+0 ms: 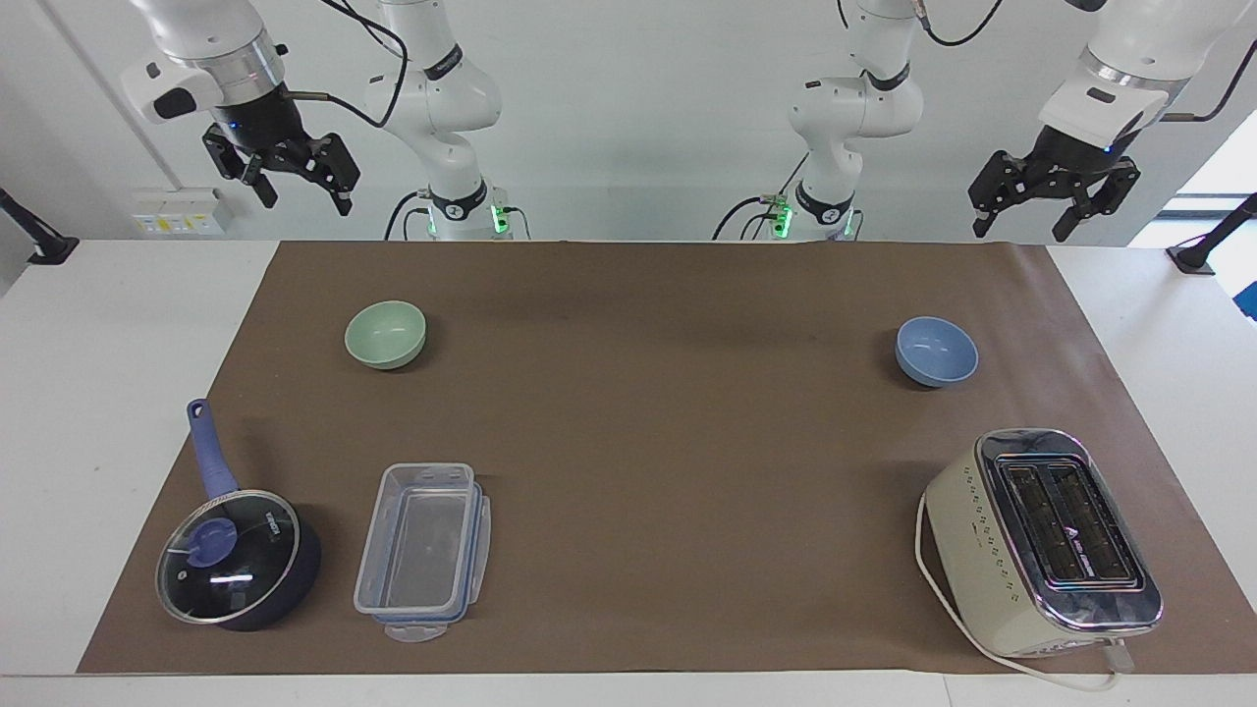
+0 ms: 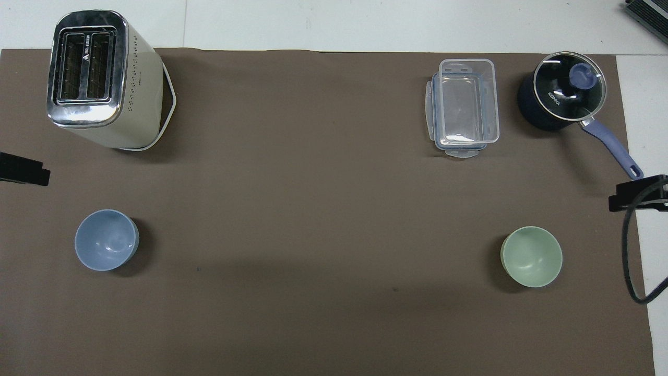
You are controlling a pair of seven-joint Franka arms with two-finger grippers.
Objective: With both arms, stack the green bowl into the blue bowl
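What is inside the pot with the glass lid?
The saucepan looks dark and empty through its glass lid, but the blue knob and bright glare on the glass hide parts of the bottom, so something small there could not be seen.

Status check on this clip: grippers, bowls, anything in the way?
Left gripper and right gripper open, raised at their own ends. Green bowl and blue bowl upright, apart, untouched. Nothing between them.
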